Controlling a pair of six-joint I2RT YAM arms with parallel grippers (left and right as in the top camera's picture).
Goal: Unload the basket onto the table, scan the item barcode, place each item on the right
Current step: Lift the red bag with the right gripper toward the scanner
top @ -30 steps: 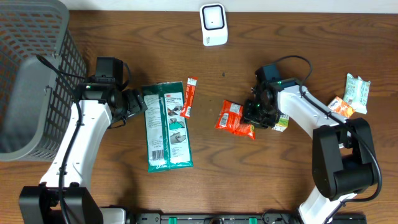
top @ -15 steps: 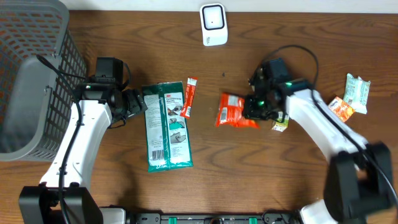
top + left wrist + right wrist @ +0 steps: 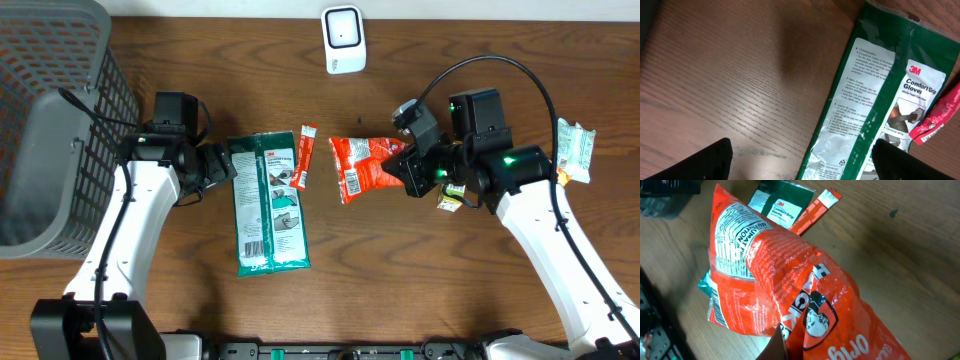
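Note:
An orange-red snack bag [image 3: 362, 165] hangs above the table centre, with my right gripper [image 3: 408, 165] shut on its right end. In the right wrist view the bag [image 3: 790, 275] fills the frame and covers most of the gripper [image 3: 790, 347]; one dark finger [image 3: 777, 345] shows under it. A nutrition panel faces up, and a barcode strip [image 3: 719, 311] runs along the bag's lower left edge. A white scanner [image 3: 342, 38] stands at the back centre. My left gripper [image 3: 222, 165] is open at the left edge of a green glove pack [image 3: 268, 205], holding nothing.
A red stick packet [image 3: 304, 156] lies against the glove pack's right side. A grey mesh basket [image 3: 60, 120] fills the left. A green-white packet [image 3: 574, 148], an orange packet [image 3: 553, 172] and a small yellow-green item [image 3: 452, 198] lie at the right.
My right gripper closed on the snack bag and lifted it off the table, carrying it up and slightly toward the back; the arm swung outward. The left arm stayed still.

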